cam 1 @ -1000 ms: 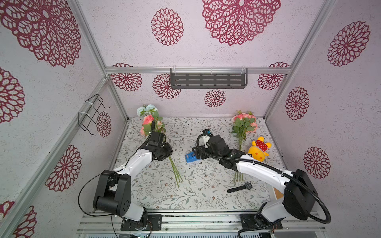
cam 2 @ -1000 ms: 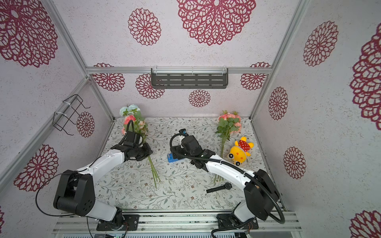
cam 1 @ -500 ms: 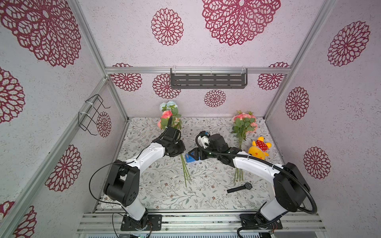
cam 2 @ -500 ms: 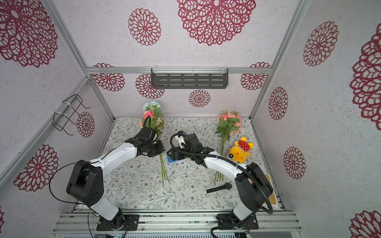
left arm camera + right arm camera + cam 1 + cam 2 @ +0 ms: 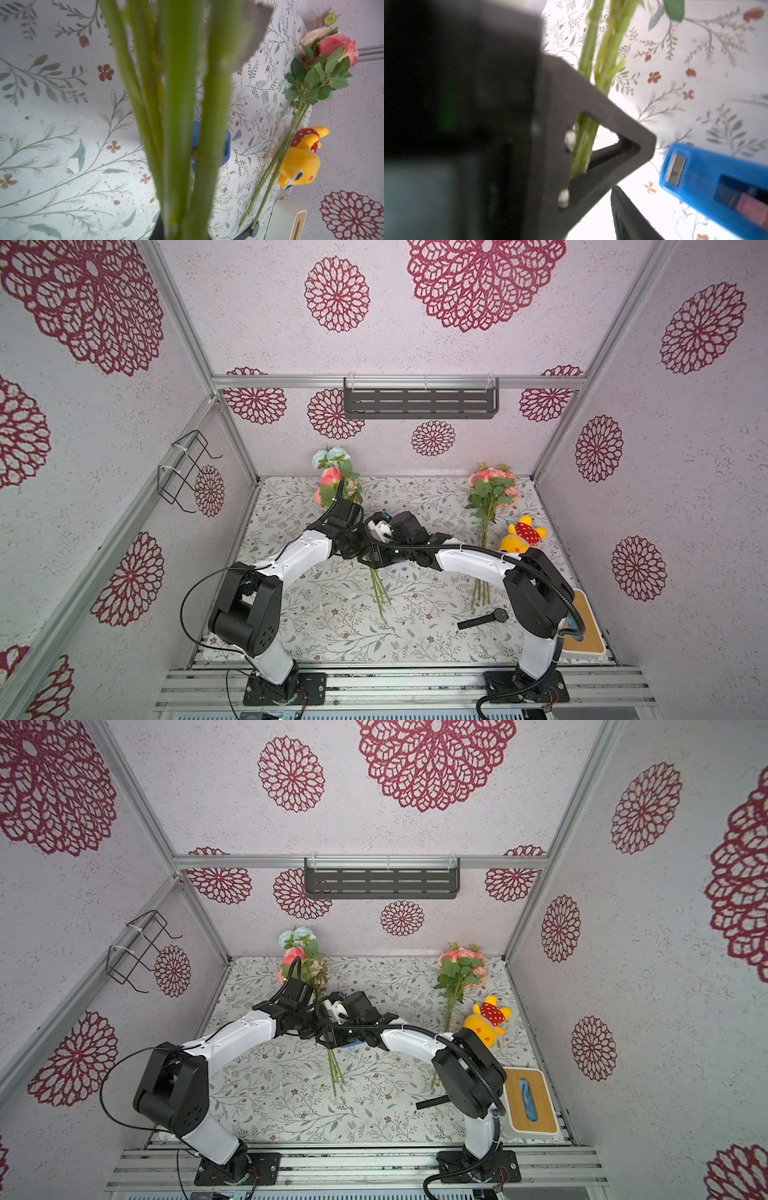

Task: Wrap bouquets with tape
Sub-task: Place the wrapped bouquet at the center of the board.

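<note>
My left gripper (image 5: 355, 546) is shut on the green stems (image 5: 182, 116) of the bouquet with pale blue and pink blooms (image 5: 335, 475), held over the middle of the floor; its stem ends hang toward the front (image 5: 379, 593). My right gripper (image 5: 371, 561) sits right against the left one, beside those stems. The right wrist view shows one ribbed finger (image 5: 629, 216); the other is lost against the left gripper's black body. The blue tape dispenser (image 5: 716, 182) lies just under the grippers, a sliver showing in a top view (image 5: 353, 1043). The second bouquet (image 5: 490, 493) lies at the back right.
A yellow plush toy (image 5: 521, 537) lies beside the second bouquet's stems. A black wristwatch (image 5: 484, 619) is at the front right, next to a wood-topped white box (image 5: 528, 1102). A dark shelf (image 5: 419, 403) hangs on the back wall, a wire rack (image 5: 183, 472) on the left wall.
My left arm has carried its bouquet from the back left to the middle. The right gripper has shifted left to meet it above the dispenser.
</note>
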